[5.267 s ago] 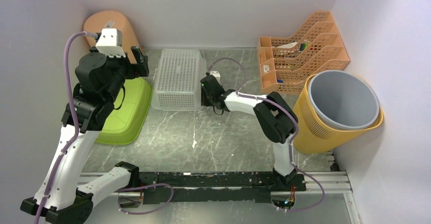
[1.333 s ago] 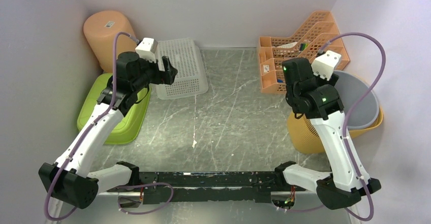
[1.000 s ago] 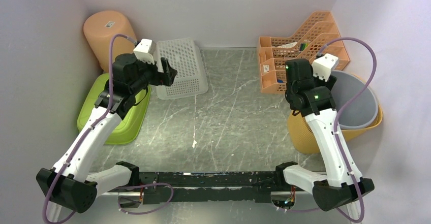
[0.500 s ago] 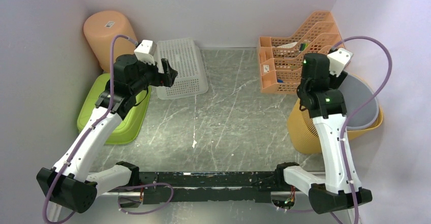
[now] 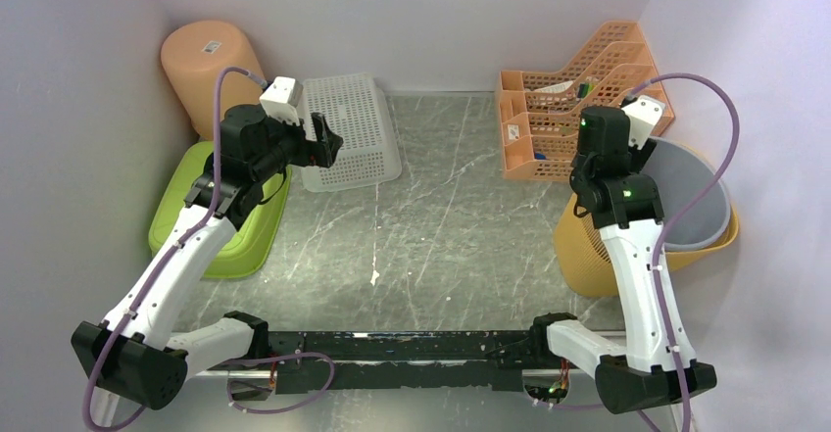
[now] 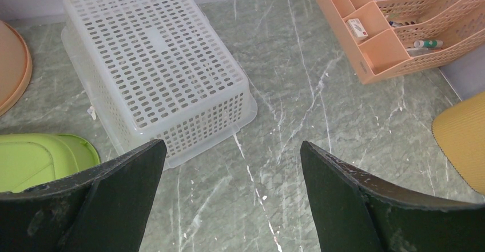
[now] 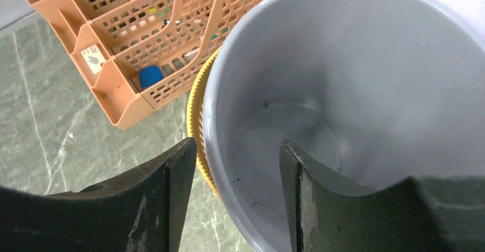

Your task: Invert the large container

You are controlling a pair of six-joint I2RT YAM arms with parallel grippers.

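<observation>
One rim to catch: wall of mouth-up grey bin (image 7: 372,92), between parted jaws of right gripper (image 7: 235,146), nothing clamped; left gripper (image 6: 231,146) spread wide, well apart from bin.

**Three cams, one table**

Top cam: fixed, high & behind the arm bases, looks down & fwd over the whole grey marbled tabletop (image 5: 441,226) to the back wall.

Left wrist cam: tilted down, mid-range, faces the white perforated plastic basket (image 6: 154,69) and the peach slotted plastic desk organiser (image 6: 389,52).

Right wrist cam: v. close, looks down into the grey round plastic bin (image 7: 372,63) inside the yellow mesh basket (image 7: 194,120).

Organiser & tabletop show in all three views.
</observation>
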